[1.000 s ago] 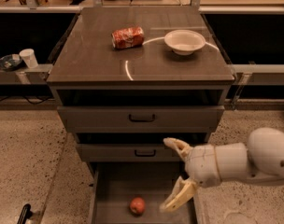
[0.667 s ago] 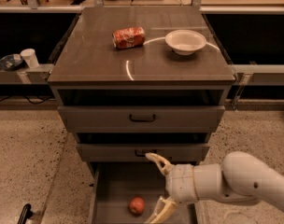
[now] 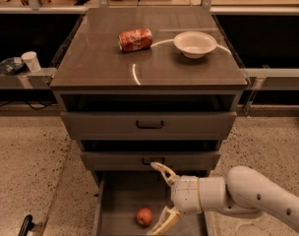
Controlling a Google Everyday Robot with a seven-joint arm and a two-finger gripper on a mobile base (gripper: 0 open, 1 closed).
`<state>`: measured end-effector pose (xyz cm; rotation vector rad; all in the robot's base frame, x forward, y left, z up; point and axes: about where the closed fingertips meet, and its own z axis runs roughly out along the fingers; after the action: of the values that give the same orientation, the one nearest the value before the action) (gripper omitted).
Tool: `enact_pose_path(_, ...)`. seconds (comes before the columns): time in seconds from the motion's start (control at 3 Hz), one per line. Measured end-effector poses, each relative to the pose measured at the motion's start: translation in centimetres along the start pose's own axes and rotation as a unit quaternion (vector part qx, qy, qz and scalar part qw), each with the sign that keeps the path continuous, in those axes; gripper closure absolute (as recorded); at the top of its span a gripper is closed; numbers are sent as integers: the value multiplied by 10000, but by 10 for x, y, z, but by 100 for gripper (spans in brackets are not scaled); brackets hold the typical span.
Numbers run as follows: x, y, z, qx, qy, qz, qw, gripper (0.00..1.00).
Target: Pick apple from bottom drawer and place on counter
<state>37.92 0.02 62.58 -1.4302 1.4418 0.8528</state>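
Single-arm pick from an open drawer, approach stage. The gripper hovers above the pulled-out bottom drawer with its two fingers spread wide. One finger stands high, near the front of the middle drawer; the other hangs lower, just right of the apple. The apple rests on the drawer floor toward the front, still below the lower finger.

Likely hazards, as judged from this layout:

(a) The apple lies beside the opening rather than between the fingers, so closing now would probably grasp nothing.
(b) The fruit is round and the floor is plain, so a nudge from the lower finger could send it rolling toward the left wall or the back of the drawer.
(c) The upper finger is close to the middle drawer's front and its handle, so a careless turn of the wrist could strike them.
(d) On the way up, the arm must pass the fronts of both upper drawers; a clipped edge could knock a weakly held apple loose.
(e) The counter is glossy and already carries a can and a white bowl. An apple released with sideways motion could roll into them or off the edge
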Motion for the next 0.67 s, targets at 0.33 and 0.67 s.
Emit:
enact_pose_path(0.33, 21, -15, -1, 16, 214, 130, 9997, 0)
enact_pose_path(0.67, 74, -43, -5, 151, 497, 143, 9985, 0)
